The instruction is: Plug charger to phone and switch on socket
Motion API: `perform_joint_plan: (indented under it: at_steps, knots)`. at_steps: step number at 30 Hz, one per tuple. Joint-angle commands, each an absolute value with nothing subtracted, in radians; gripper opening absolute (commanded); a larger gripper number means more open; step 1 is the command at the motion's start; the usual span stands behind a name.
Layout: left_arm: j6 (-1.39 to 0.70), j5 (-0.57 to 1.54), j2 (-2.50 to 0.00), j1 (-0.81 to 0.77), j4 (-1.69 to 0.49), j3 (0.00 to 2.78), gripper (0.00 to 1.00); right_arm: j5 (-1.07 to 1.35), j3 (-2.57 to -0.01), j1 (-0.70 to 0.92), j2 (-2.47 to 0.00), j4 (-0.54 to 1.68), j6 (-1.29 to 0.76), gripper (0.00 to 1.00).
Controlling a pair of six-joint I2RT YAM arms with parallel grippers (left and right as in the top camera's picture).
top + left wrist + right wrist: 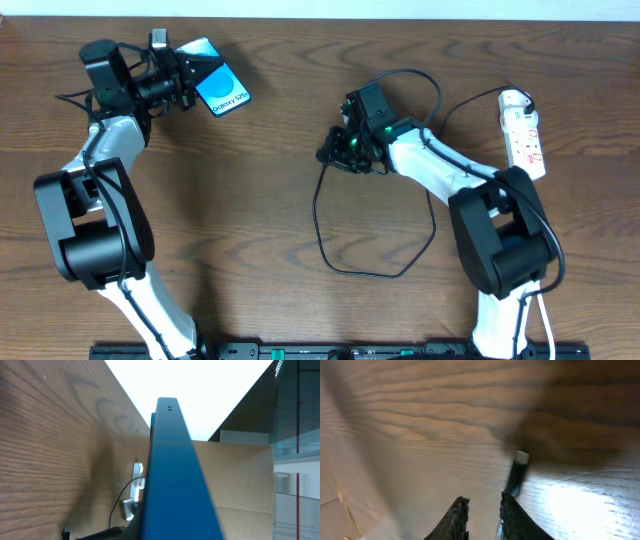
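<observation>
Your left gripper point(190, 82) is clamped on the phone point(222, 90) and holds it screen up, tilted off the desk point(250, 220), near the far left corner. Your right gripper point(484, 497) sits low at mid-desk, fingers narrowly parted, with nothing seen between them. The plug tip point(517, 472) of the charger point(316, 210) lies just ahead of one finger point(512, 515), outside the gap. The socket point(524, 125) lies by the far right corner.
</observation>
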State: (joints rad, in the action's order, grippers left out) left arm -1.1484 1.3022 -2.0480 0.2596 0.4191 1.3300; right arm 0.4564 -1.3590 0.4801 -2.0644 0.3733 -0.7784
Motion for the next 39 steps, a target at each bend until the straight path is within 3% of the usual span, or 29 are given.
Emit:
perform_joint_plan:
  at_steps: [1, 15, 39]
  knots:
    - [-1.15, 1.312, -2.035, 0.265, 0.429, 1.337, 0.07, 0.457, -1.374, 0.473, -2.09, 0.38, -0.816, 0.19]
    - [-1.15, 1.313, -2.035, 0.264, 0.428, 1.337, 0.07, 0.382, -1.374, 0.475, -2.101, 0.387, -0.823, 0.27]
    - [-1.149, 1.32, -2.035, 0.264, 0.428, 1.337, 0.08, 0.38, -1.374, 0.524, -2.144, 0.371, -0.898, 0.26]
